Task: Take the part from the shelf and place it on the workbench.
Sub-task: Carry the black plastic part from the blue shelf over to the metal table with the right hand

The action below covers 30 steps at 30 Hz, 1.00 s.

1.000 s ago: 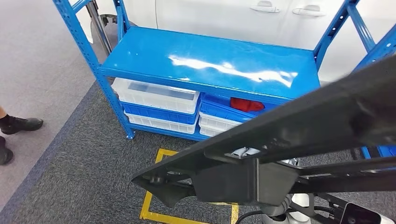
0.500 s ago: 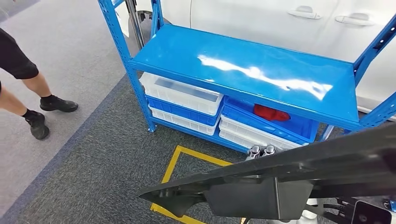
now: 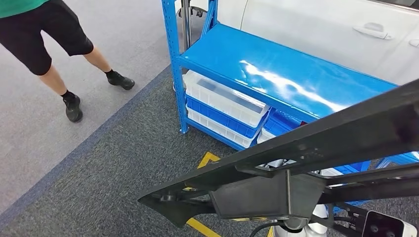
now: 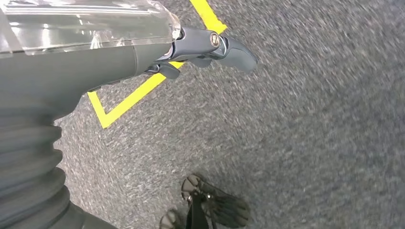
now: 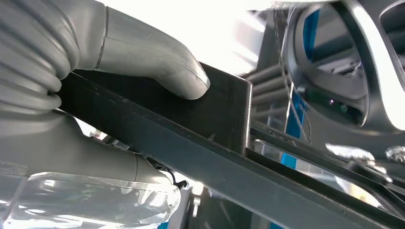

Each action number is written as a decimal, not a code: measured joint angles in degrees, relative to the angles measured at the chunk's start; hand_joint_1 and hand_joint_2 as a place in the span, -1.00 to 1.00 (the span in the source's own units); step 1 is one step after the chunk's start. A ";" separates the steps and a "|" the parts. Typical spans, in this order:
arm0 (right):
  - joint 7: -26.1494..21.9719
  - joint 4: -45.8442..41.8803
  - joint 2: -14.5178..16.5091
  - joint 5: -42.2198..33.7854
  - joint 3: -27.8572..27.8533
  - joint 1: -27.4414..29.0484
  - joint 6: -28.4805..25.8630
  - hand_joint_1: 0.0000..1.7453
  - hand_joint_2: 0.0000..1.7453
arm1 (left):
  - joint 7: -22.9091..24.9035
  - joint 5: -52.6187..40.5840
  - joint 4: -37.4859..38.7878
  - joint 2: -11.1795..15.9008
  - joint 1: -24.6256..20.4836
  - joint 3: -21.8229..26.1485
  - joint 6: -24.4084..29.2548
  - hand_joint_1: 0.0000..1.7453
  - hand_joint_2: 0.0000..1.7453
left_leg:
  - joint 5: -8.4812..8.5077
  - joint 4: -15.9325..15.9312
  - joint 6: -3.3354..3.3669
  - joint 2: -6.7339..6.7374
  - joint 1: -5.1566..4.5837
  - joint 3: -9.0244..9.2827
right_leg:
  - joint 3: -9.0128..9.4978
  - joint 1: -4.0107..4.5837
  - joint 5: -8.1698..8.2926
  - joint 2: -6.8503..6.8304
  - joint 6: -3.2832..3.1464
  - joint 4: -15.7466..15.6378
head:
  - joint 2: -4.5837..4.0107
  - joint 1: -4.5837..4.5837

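Part [image 3: 316,143]: long black bar w/ a boxy bracket under it, running from lower left to right edge of head view. Right robot hand [image 5: 143,57] grips it, thumb pressed on its flat face. Left robot hand [image 4: 210,45] hangs over carpet, fingers curled loosely, nothing in it. Shelf [image 3: 276,74] at upper right, bins below. Person [image 3: 49,34] upper left. Judging: part off shelf, carry underway; worktop placing left.
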 joint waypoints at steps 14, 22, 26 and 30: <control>-0.03 -4.21 0.02 3.71 0.09 3.57 -4.34 1.00 1.00 | 0.34 -2.19 0.02 -0.37 -0.35 -0.46 -3.02 -1.00 1.00 | -0.07 1.22 -1.68 -6.92 -0.03 -1.57 | 0.68 -0.18 3.95 6.09 -1.98 -4.33 | 0.00 -0.01; 0.02 -5.23 -0.44 4.60 3.95 4.34 -10.55 1.00 1.00 | 3.63 -2.90 0.02 0.19 -0.52 -0.48 -1.46 -1.00 1.00 | -2.91 8.98 -3.24 -0.01 0.64 -4.20 | 1.56 -0.14 3.31 -0.37 -2.17 -4.58 | 0.00 -0.01; 0.02 -5.30 -0.68 4.64 4.99 4.22 -11.69 1.00 1.00 | 4.01 -3.27 0.02 0.44 -0.68 -0.49 -1.43 -1.00 1.00 | -0.71 0.46 -1.87 1.98 -0.08 0.34 | 2.07 0.33 2.56 -2.49 -0.95 -4.26 | 0.00 -0.01; 0.01 -5.58 -1.22 5.04 5.49 4.38 -13.00 1.00 1.00 | 4.16 -4.75 0.03 0.24 -0.27 -0.90 -1.90 -1.00 1.00 | -0.31 -0.02 -0.36 -0.20 0.09 0.23 | 1.51 -0.15 0.46 -0.66 0.26 -2.02 | 0.00 -0.01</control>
